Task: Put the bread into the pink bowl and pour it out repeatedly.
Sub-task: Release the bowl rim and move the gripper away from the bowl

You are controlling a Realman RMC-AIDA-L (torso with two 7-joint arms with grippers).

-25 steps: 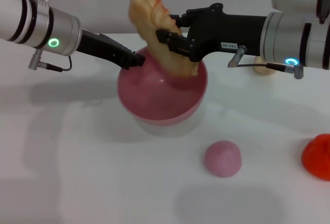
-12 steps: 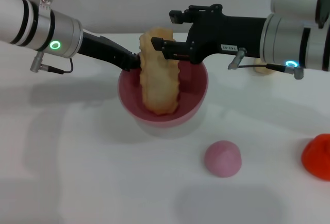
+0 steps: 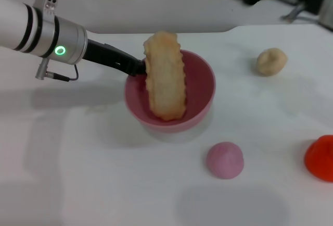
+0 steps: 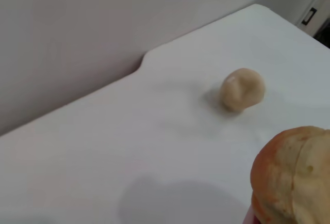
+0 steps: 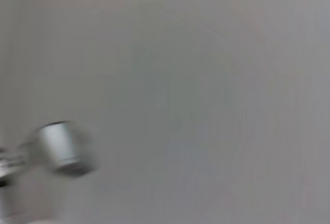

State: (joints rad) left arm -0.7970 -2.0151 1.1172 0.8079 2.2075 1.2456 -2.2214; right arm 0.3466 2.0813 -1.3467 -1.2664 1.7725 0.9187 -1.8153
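- One loaf, the bread [image 3: 165, 78], stands propped inside the pink bowl [image 3: 200, 110].
- Left hand [image 3: 139, 66] grips the bowl's rim; right hand partly in view at the top edge.
- Loading looks complete; tipping comes next.

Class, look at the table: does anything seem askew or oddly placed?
Yes: the bread stands propped on end in the pink bowl, its top poking above the rim rather than lying flat inside. The left gripper is at the bowl's rim.

The pink bowl [image 3: 200, 112] is blocked on its left rim by the left gripper [image 3: 138, 67], and the bread [image 3: 165, 76] fills its middle. Its right side is open; a pink bun [image 3: 225, 159] sits in front-right.
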